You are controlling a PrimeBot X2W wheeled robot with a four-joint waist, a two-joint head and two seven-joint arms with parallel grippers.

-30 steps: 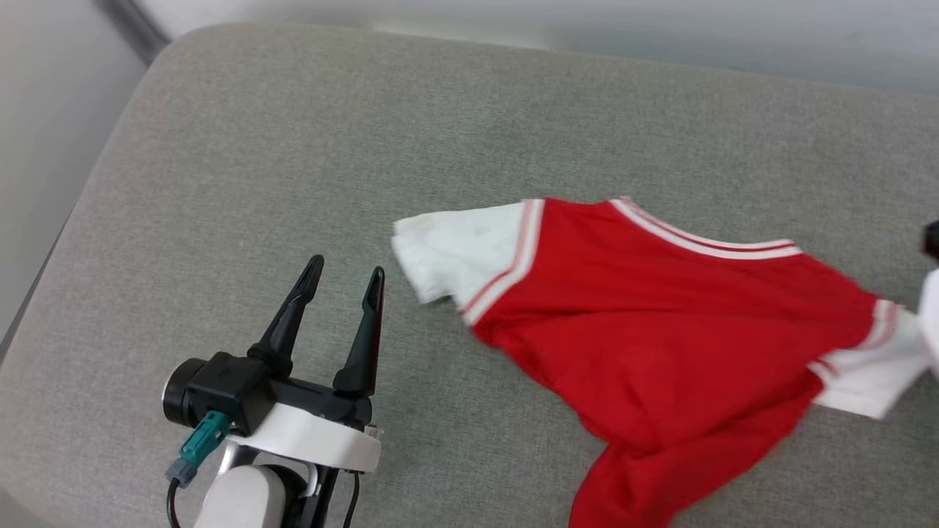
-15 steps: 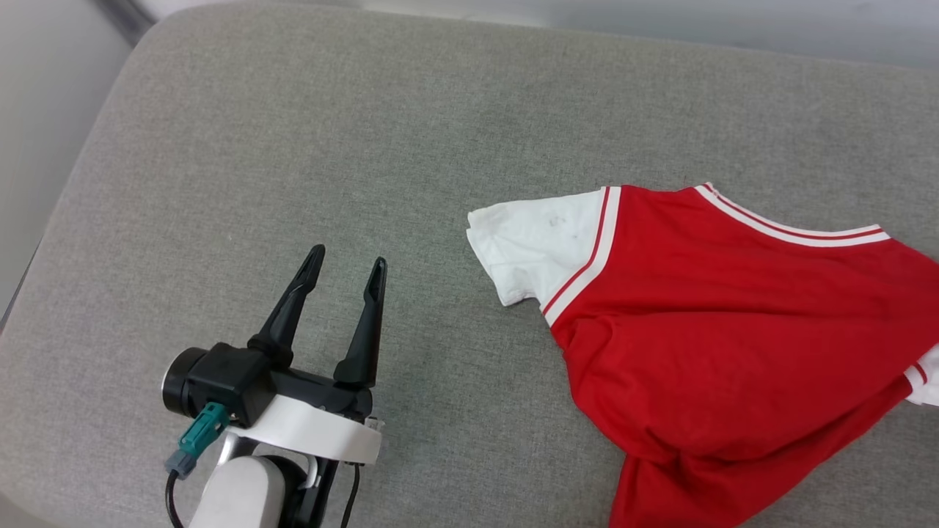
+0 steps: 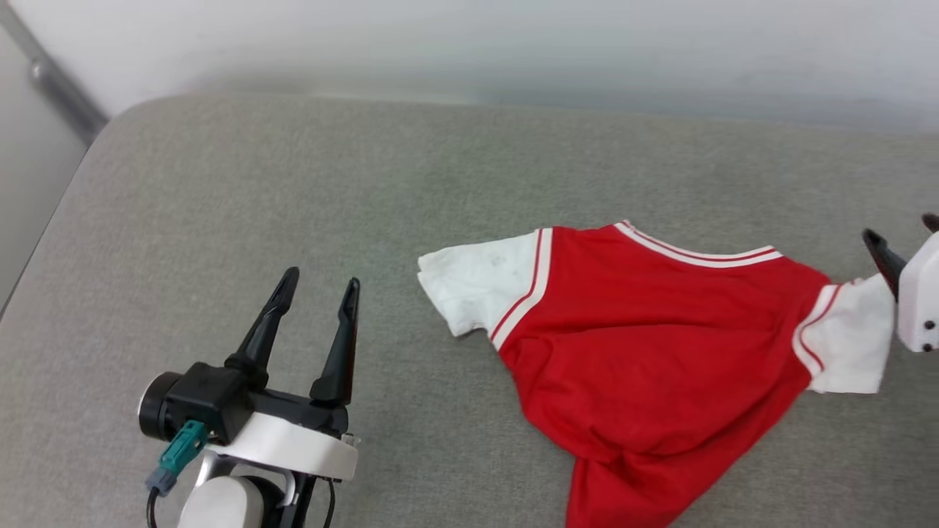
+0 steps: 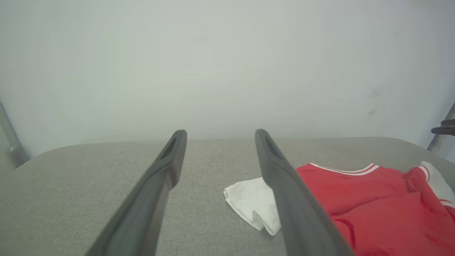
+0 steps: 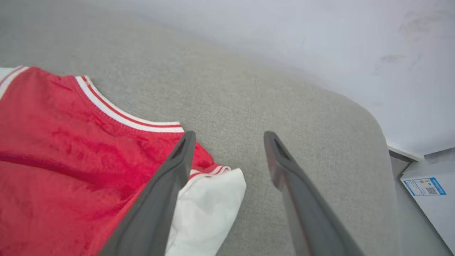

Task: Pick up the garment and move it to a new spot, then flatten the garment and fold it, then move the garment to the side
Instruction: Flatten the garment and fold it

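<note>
Right end effector (image 5: 230, 136) now open

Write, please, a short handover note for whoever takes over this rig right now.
Left gripper: open, empty, over the grey cushion, to the left of the garment.
Right gripper: open, nothing between its jaws, beside the far white sleeve.
Garment: lies free on the cushion, plain red side up, lower part bunched towards the near edge.
Done: garment is set down; neither gripper holds it.
Left: flatten it, fold it, move it to the side.
</note>
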